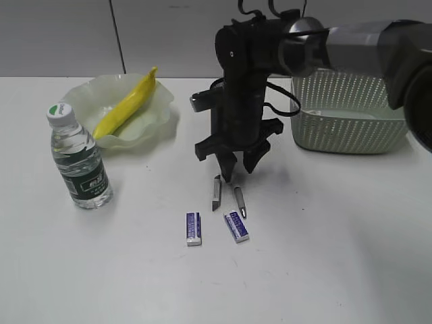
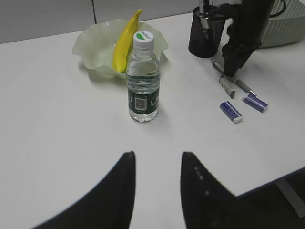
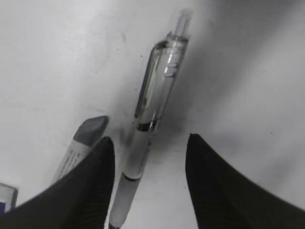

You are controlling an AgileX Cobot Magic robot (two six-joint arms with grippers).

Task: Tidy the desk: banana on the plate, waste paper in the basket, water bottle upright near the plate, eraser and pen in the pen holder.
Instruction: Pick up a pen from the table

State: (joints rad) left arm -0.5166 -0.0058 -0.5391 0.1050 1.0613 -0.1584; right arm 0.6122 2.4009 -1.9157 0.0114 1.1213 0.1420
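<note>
The white desk carries a green plate, an upright water bottle, a basket, a black pen holder, a pen, a marker and two erasers.

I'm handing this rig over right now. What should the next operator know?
Right hand: open, low over the pen, holding nothing.
Left hand: open, empty, back from the work.
Done: banana in the plate; bottle upright beside it.
Left: pen, a grey marker-like stick and two erasers lie on the desk, not in the holder.
Basket: contents not visible; no waste paper seen on the desk.
</note>
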